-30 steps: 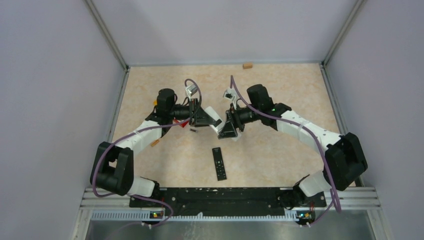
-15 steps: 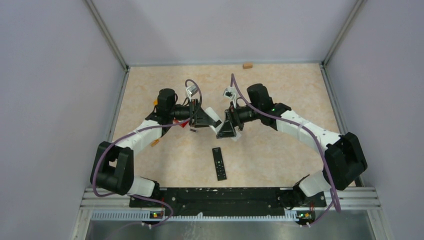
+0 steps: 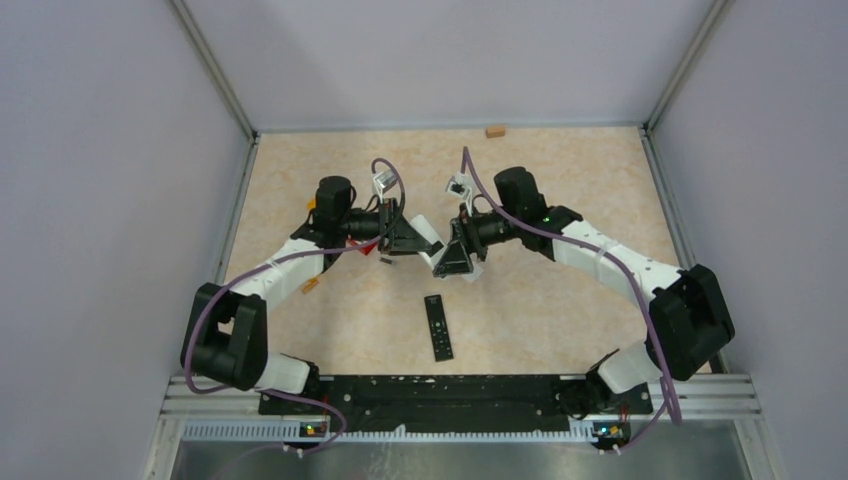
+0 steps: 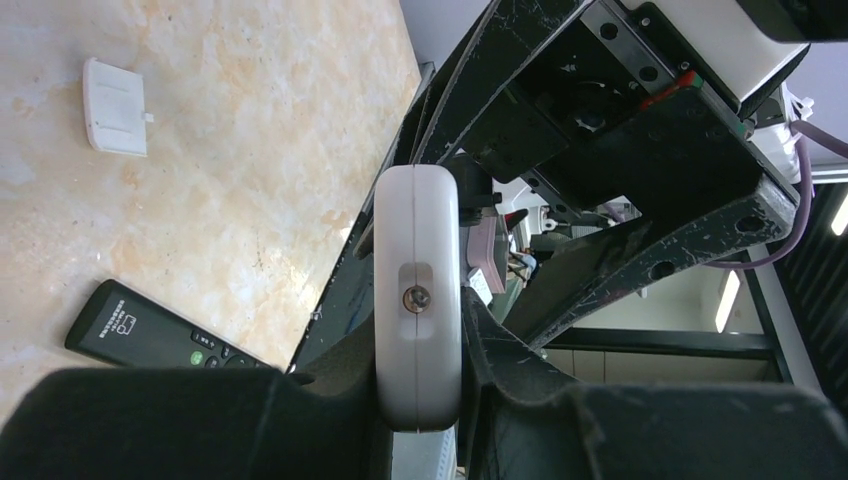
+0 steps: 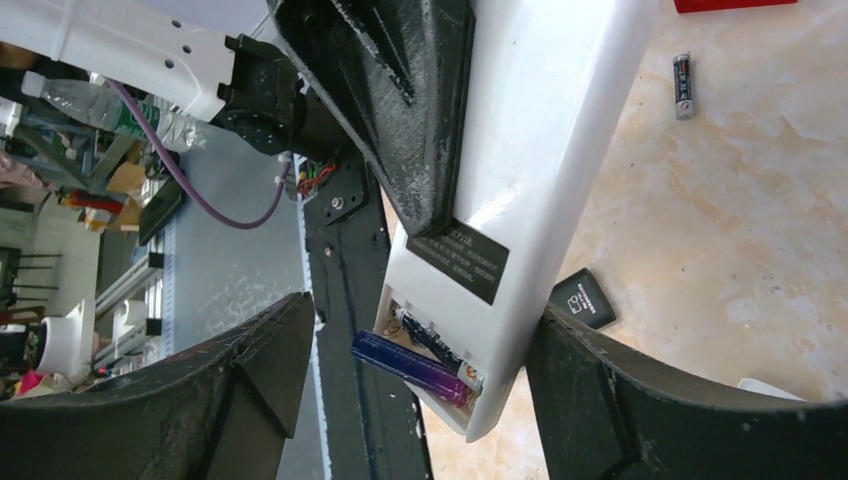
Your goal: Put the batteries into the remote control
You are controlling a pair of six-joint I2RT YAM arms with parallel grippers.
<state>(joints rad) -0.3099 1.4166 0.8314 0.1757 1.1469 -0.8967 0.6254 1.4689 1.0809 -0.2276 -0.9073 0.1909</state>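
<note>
Two remotes: a white remote (image 4: pixel 417 250) and a black remote (image 3: pixel 437 327). Three batteries show plainly. A purple battery (image 5: pixel 410 362) and a dark one lie in the white remote's open bay, and another dark battery (image 5: pixel 682 85) lies on the table (image 3: pixel 560 180), well apart.

The left gripper (image 4: pixel 417 360) pinches the white remote and holds it above the table. The right gripper (image 5: pixel 422 315) is spread wide, with a finger on each side of the open bay, gripping nothing.

A white cover (image 4: pixel 113 120) lies flat beyond the black remote, and a wood block (image 3: pixel 494 130) sits at the far wall.

Against a second ago, the right gripper sits slightly further left, nearer the white remote. The black remote has not moved.
</note>
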